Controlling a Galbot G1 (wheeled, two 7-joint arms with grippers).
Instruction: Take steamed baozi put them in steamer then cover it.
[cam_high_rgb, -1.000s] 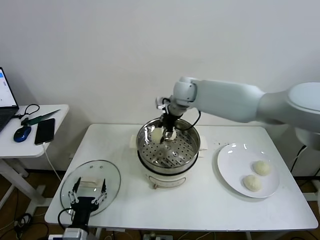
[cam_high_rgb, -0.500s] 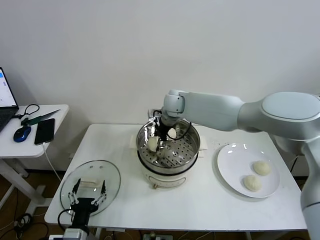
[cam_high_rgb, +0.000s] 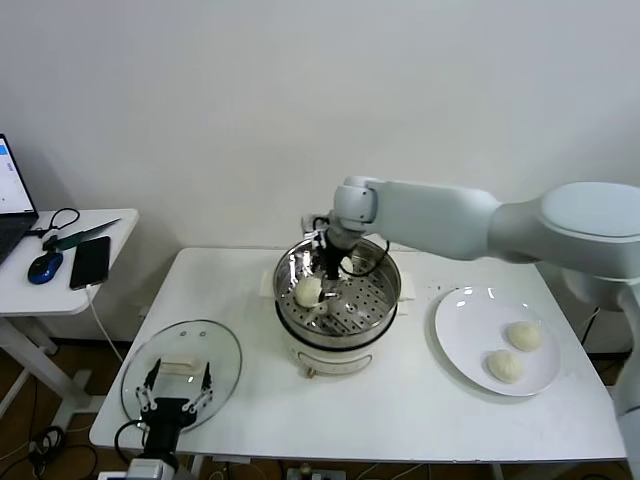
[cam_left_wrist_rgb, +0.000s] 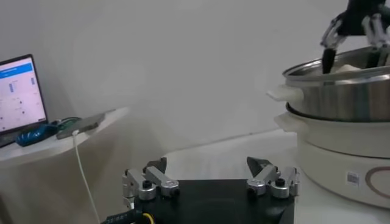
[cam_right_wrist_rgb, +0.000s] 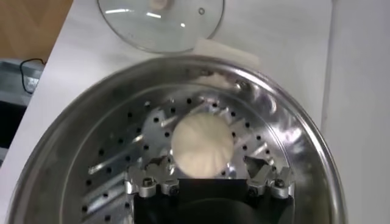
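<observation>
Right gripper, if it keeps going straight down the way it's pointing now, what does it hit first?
Most likely the baozi, lying between the open fingers of the right gripper on the steamer tray. Whether the fingers already touch it is unclear.

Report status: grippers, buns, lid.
Right gripper open inside the steamer, one bun on the tray between its fingers. Two buns on the plate. Left gripper open, low by the lid. Steamer uncovered.

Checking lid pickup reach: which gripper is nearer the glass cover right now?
Left. The left gripper hovers at the near edge of the cover, fingers open. The right gripper is down inside the steamer, over a baozi.
</observation>
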